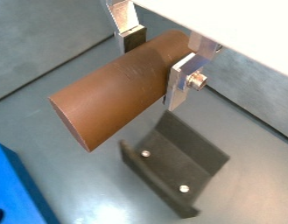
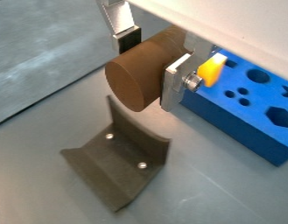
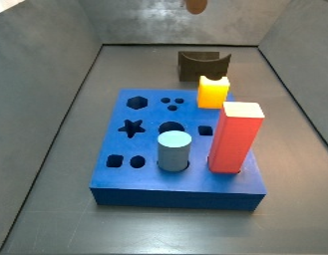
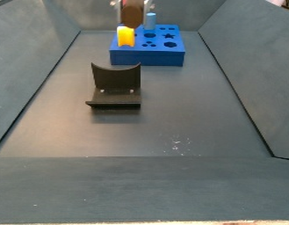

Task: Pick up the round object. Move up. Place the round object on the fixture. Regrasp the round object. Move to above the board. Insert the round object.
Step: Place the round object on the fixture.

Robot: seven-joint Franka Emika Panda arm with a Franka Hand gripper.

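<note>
Your gripper [image 1: 158,59] hangs high above the fixture [image 2: 116,166], fingers clamped on the round peg [image 1: 116,92]. You look to be at the move-up step; next, lower it into the fixture's notch.

A lab test cell — bare grey walls slope down to a grey floor [image 4: 170,123], with only rig pieces on it: the dark fixture [image 4: 115,85] and, behind the fixture, the blue board [image 4: 158,48] of shaped holes.
</note>
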